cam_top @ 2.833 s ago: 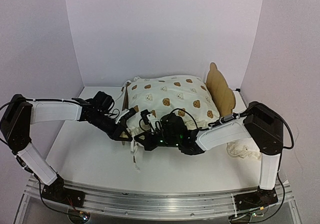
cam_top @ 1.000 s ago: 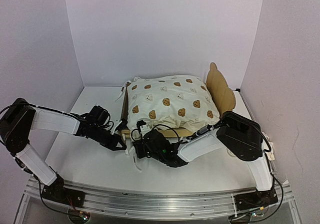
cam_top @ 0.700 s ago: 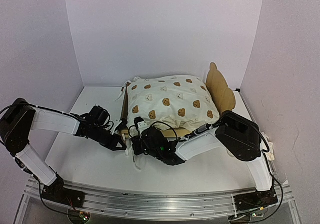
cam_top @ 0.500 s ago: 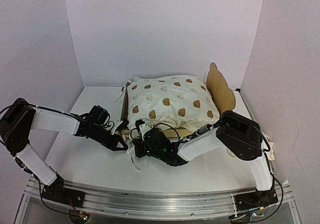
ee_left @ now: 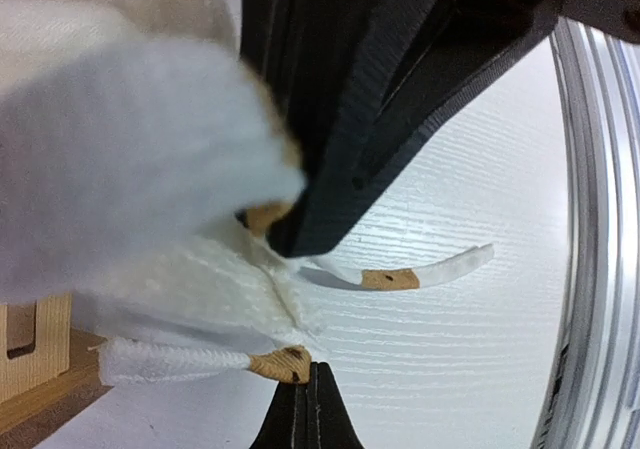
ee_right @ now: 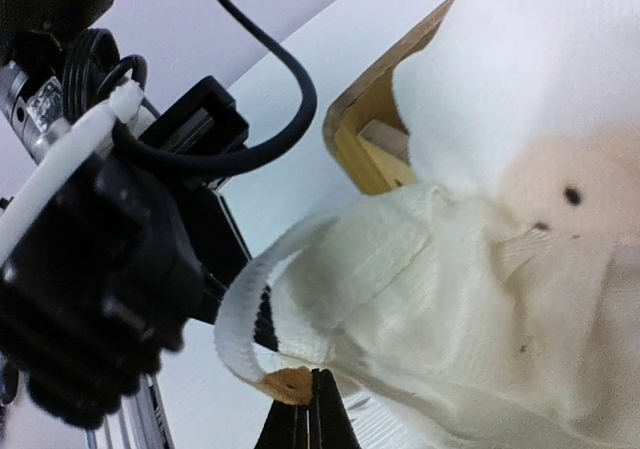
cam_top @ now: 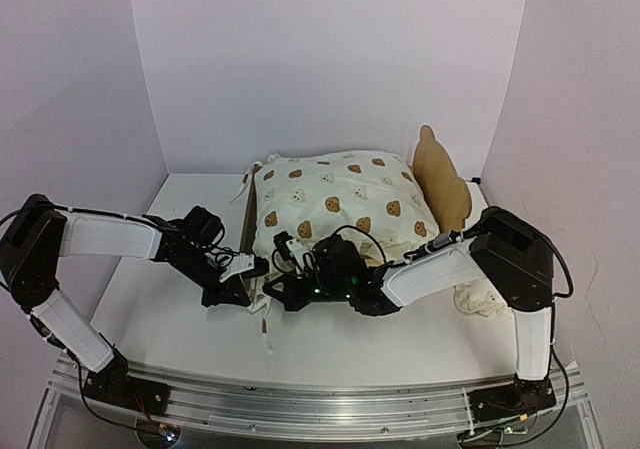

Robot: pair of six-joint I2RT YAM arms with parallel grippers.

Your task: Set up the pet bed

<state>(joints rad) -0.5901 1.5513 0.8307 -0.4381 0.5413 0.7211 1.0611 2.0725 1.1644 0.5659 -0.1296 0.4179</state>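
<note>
The pet bed [cam_top: 440, 174] stands mid-table, its bear-eared plywood headboard at the right. The cream bear-print cushion [cam_top: 340, 204] covers its base. Both grippers meet at the bed's near left corner. My left gripper [cam_top: 248, 287] is shut with the brown end of a cushion tie [ee_left: 280, 362] pinched at its tips [ee_left: 310, 409]. My right gripper [cam_top: 275, 289] is shut on the brown end of another tie [ee_right: 295, 382], which loops up to the cushion corner [ee_right: 420, 269]. A corner of the wooden frame [ee_right: 365, 144] shows behind it.
A third tie [ee_left: 400, 277] lies loose on the white table, and one trails toward the front edge [cam_top: 265, 331]. A small cream pillow [cam_top: 490, 299] sits at the right behind the right arm. Purple walls close in three sides.
My right gripper has shut on a tie end at the bed's near left corner. Both wrists have stayed close to each other, and the right arm has swung rightward.
</note>
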